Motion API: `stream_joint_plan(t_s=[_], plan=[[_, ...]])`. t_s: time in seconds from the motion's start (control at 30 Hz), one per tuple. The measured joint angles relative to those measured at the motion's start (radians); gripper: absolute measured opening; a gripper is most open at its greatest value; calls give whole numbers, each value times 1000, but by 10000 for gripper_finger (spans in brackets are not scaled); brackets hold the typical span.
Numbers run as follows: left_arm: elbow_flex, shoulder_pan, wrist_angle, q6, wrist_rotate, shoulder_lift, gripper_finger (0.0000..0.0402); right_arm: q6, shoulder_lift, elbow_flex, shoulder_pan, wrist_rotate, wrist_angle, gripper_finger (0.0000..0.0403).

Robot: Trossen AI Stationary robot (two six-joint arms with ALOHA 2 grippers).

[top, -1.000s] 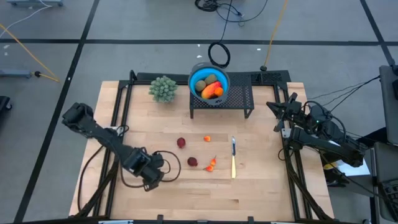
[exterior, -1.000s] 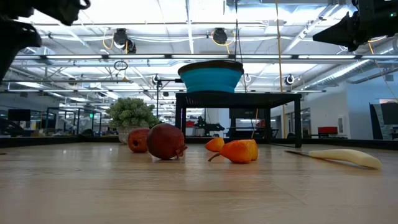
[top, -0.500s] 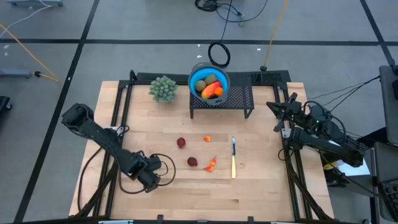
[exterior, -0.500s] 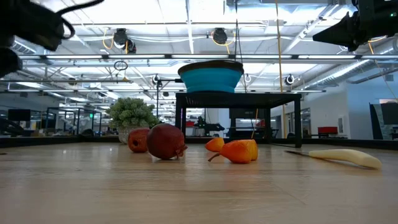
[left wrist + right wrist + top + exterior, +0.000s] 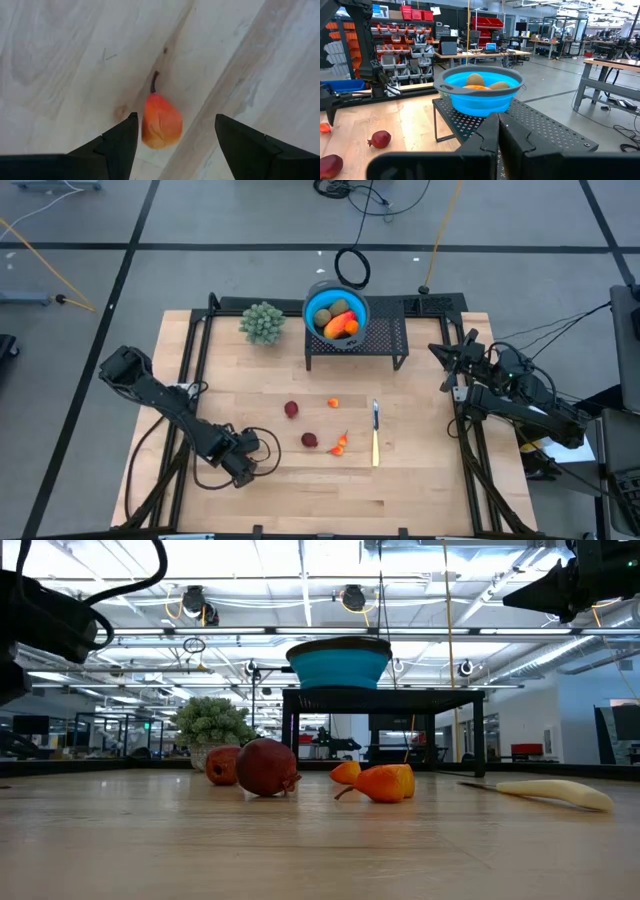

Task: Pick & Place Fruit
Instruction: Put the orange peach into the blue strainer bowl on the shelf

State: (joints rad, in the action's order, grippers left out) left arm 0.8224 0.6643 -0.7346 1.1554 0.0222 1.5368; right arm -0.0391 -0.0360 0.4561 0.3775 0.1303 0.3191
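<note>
A small orange-red pear-shaped fruit (image 5: 160,124) with a dark stem lies on the wooden table. My left gripper (image 5: 175,120) hangs open right above it, pointing down, one finger on either side and touching nothing. In the high view that gripper (image 5: 243,463) stands near the table's front left and hides this fruit. Two dark red fruits (image 5: 291,409) (image 5: 310,440) and three small orange ones (image 5: 333,403) (image 5: 341,444) lie mid-table. My right gripper (image 5: 499,120) is shut and raised at the table's right edge (image 5: 443,355).
A blue bowl (image 5: 336,313) holding several fruits sits on a black mesh rack (image 5: 388,338) at the table's far middle. A pale green bushy plant (image 5: 262,322) stands left of it. A thin knife (image 5: 375,435) lies right of the loose fruits.
My left gripper has come down toward the table, staying open and pointing down; in the low view its arm has sunk into the upper left of the picture. The fruits have not moved.
</note>
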Motion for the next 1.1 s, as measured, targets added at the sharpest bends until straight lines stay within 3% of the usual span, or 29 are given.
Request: stream_joint_plan(t_s=[0.53,1.1], plan=[[-29,-3,7,-10,32,0,254,-1,0,0,0,0,0,0],[-29,-1,6,-44,42,0,194,-3,0,0,0,0,0,0]])
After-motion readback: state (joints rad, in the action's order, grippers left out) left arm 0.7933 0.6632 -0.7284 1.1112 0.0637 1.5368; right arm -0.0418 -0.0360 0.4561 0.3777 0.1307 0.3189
